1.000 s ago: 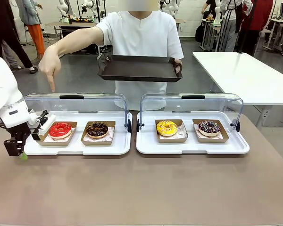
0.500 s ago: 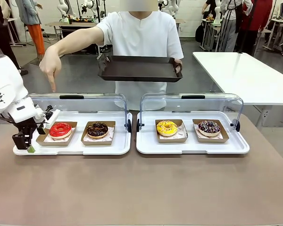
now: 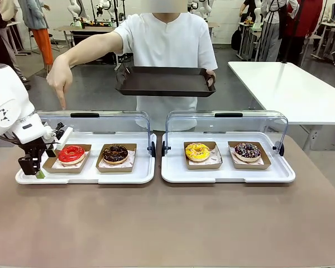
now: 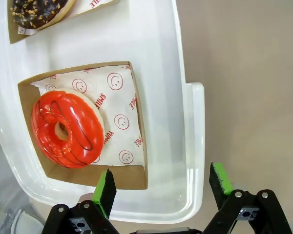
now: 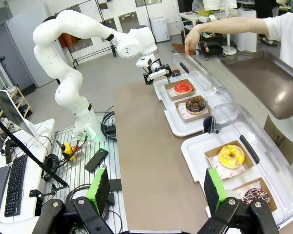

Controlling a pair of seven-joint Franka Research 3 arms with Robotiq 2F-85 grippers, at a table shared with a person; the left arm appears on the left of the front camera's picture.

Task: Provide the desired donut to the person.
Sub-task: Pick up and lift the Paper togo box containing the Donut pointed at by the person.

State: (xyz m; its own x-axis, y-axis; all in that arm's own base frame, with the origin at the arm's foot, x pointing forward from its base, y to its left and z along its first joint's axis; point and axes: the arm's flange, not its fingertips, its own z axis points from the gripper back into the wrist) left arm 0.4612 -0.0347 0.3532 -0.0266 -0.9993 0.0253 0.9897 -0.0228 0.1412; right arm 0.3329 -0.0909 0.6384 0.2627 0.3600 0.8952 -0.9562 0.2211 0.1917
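Moved: left gripper point(image 3: 38, 169), closer to the red donut point(image 3: 71, 153).
Jaws: it and the right gripper point(image 5: 154, 187) were wide open, empty.
Pointing: person's hand point(image 3: 60, 78) was above that donut; grabbing seemed next.

A glossy, wet-looking glaze is seen on the red donut point(image 4: 68, 129), which is bedded on thin printed paper point(image 4: 122, 105) in a matt brown cardboard tray point(image 4: 127, 179). Smooth, shiny white plastic is shown by the serving tray point(image 4: 156, 58). At three o'clock of it, the tabletop point(image 4: 244, 73) is matt. The lid point(image 3: 89, 124) is clear plastic.
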